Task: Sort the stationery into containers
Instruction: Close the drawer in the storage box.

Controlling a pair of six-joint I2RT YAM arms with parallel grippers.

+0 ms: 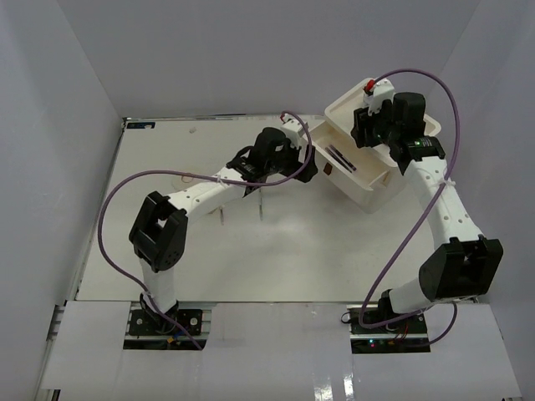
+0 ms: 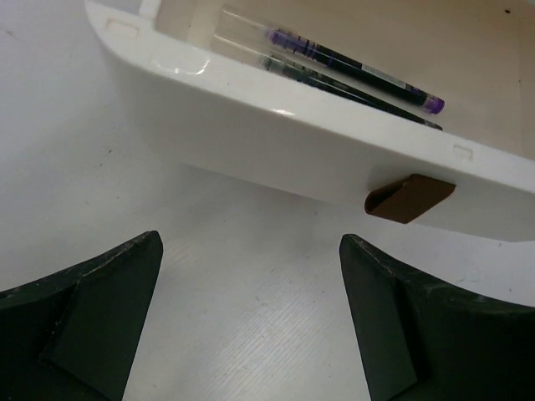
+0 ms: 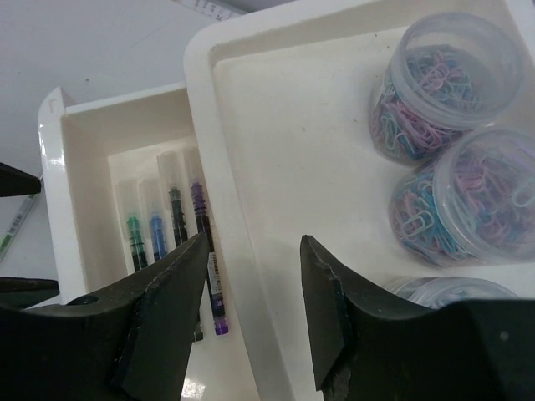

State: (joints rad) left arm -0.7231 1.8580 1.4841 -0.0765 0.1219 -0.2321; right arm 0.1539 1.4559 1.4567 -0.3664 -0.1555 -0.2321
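The box point(image 1: 368, 190) sits at the table's point(image 1: 209, 259) far right corner with its top drawer point(image 2: 276, 142) pulled out and pens point(image 2: 351, 71) lying inside. The left gripper point(image 2: 251, 242) hangs low before the drawer's handle point(image 2: 410, 198), fingers wide apart and empty. The right gripper point(image 3: 255, 251) hovers over the box's tray top, fingers apart with nothing between them, near the clip-filled jars point(image 3: 443, 83).

drawer front point(image 2: 292, 154) facing left tool point(image 2: 251, 241), pens still on table point(image 2: 58, 134)

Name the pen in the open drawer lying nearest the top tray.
The purple pen, rightmost in the right wrist view; the dark pen, blue pen and green pen lie farther left.
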